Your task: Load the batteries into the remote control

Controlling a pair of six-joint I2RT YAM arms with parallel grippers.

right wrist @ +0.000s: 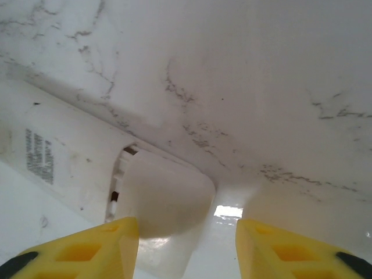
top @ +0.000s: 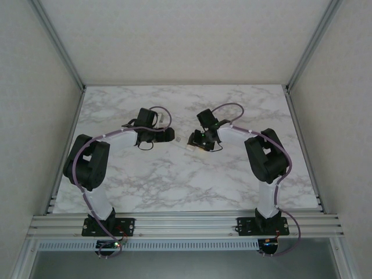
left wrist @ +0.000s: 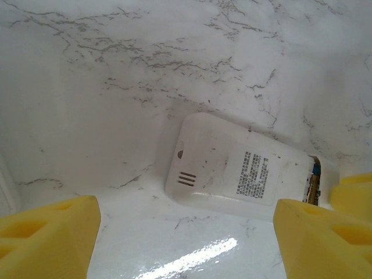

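Remote control lies back-up on table, btwn the arms. Left gripper fingers wide apart, nothing held, remote just ahead. Right gripper apart too, astride battery cover end, not clamped. Best, imo: left pins body, right slides cover straight, no tilt.

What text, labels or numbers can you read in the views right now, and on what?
Nothing can be read for certain.
Printed block on the back of the white remote: several lines of dark print, too small and blurred to read.
Table: marble veining, no text.
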